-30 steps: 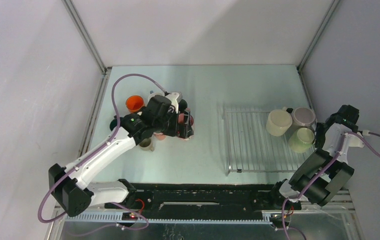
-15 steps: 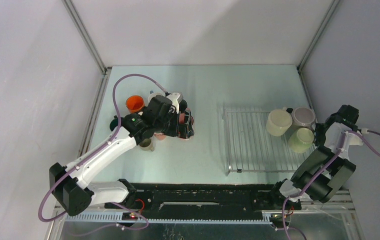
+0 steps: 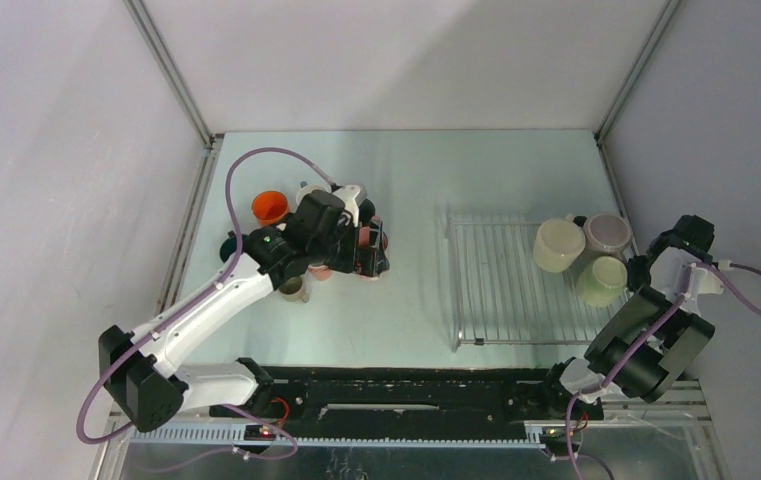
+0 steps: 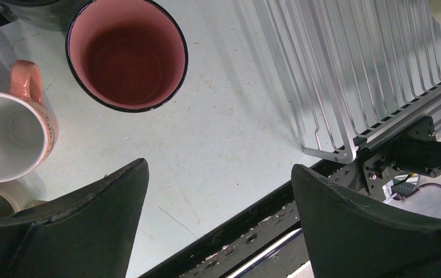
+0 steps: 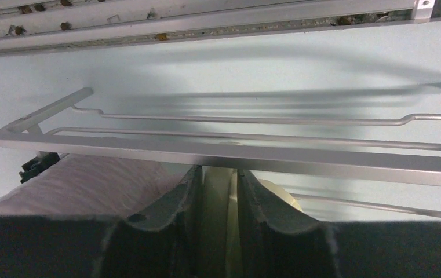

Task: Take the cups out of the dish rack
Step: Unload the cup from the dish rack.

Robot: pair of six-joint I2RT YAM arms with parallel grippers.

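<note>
Lifting the pale green cup (image 3: 603, 280) off the dish rack (image 3: 496, 290) is judged to be the step in hand. The cup is stood at the rack's right end on the near side, just beside a pale yellow cup (image 3: 559, 245) and a lilac cup (image 3: 608, 233). In the right wrist view a pale upright part (image 5: 221, 191), taken to be that cup's handle or wall, is pinched between the right jaws, which are drawn narrow with both fingers (image 5: 171, 220) against it. For a clean lift the hold should be made firm first. The cup should then be raised straight up until the rack's low rim (image 5: 264, 159) is cleared, so that the two neighbours are not nudged. The right arm (image 3: 656, 330) is folded back on itself at the rack's right edge, its wrist brought in low from the side. The left jaws are spread wide and nothing is held in them. They are hung over the unloaded cups, a pink-lined cup (image 4: 126, 55) among them, on the left of the worktop (image 3: 406, 180), with the left arm (image 3: 216, 300) stretched out diagonally.
</note>
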